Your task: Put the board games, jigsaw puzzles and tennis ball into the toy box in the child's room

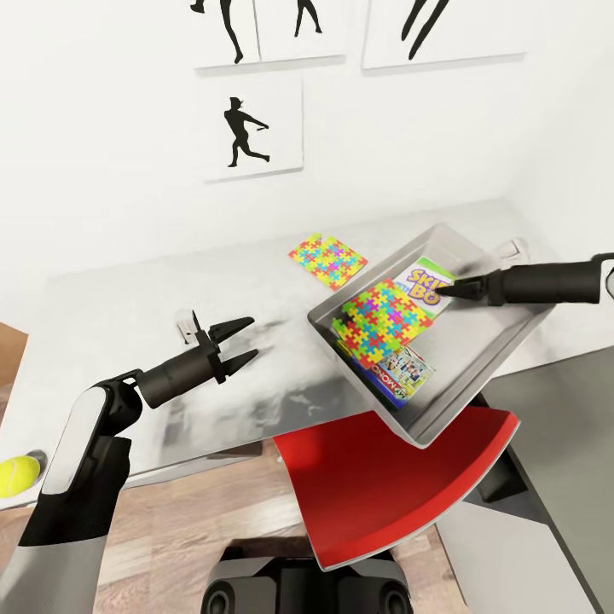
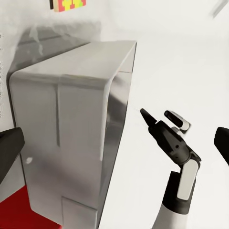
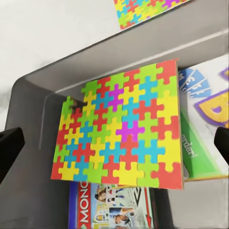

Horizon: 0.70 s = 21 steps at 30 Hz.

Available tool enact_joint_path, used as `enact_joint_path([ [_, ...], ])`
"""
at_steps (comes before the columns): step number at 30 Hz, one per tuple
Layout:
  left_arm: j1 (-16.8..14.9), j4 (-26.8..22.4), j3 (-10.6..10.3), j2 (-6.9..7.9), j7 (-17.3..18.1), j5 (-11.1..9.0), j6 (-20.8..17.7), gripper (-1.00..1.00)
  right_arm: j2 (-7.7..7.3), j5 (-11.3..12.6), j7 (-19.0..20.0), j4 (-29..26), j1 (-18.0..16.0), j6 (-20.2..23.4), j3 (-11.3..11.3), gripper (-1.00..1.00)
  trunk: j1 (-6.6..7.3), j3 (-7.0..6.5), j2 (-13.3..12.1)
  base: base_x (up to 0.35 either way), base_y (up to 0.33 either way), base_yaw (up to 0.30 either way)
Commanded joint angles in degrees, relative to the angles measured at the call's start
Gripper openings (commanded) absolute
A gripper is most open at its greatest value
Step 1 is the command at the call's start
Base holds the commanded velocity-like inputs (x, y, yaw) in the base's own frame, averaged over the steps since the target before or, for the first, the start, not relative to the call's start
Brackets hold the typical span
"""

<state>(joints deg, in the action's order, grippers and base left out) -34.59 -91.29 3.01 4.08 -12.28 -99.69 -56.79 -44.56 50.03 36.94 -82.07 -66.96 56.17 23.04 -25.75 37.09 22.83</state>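
The toy box (image 1: 503,341), a pale grey tray with sloped walls, sits on the near right part of the table (image 1: 128,298), its near corner overhanging the edge above a red chair (image 1: 384,477). Inside, a jigsaw puzzle (image 1: 384,314) lies on top of a box reading "SKIP BO" (image 1: 424,286) and a Monopoly box (image 1: 401,373). The right gripper (image 1: 445,290) hovers over the Skip-Bo lettering; its fingers are parted. The left gripper (image 1: 243,341) hangs over bare tabletop, fingers spread wide, holding nothing. A second jigsaw puzzle (image 1: 327,258) lies farther back. The tennis ball (image 1: 19,474) rests at the table's near left edge.
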Motion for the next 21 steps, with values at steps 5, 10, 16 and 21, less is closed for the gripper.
enact_joint_path([
  [5, 0.0, -0.1, 0.0, -0.04, -0.5, 0.2, -0.2, 1.0, -1.74, 0.0, 0.3, -1.1, 1.2, 0.0, -2.0, 1.0, -0.04, 0.08, 0.1, 0.0, 0.0, 0.0],
  [10, 0.0, -0.5, -0.2, -0.14, 0.0, 1.8, -0.4, 1.0, -4.89, 0.1, 0.4, -3.8, 7.4, -1.7, -6.9, 1.0, -0.04, 0.08, 0.1, 0.0, 0.0, 0.0],
  [16, -0.1, -0.6, -1.3, -0.13, 0.7, 2.3, -0.6, 1.0, -5.57, 0.2, 0.2, -7.1, 15.7, -6.8, -16.1, 1.0, -0.04, 0.08, 0.1, 0.0, 0.0, 0.0],
  [21, -0.1, -0.7, -1.8, -0.11, 1.5, 2.5, -0.6, 1.0, -5.12, 0.3, 0.2, -8.6, 21.1, -9.5, -24.0, 1.0, -0.04, 0.08, 0.1, 0.0, 0.0, 0.0],
])
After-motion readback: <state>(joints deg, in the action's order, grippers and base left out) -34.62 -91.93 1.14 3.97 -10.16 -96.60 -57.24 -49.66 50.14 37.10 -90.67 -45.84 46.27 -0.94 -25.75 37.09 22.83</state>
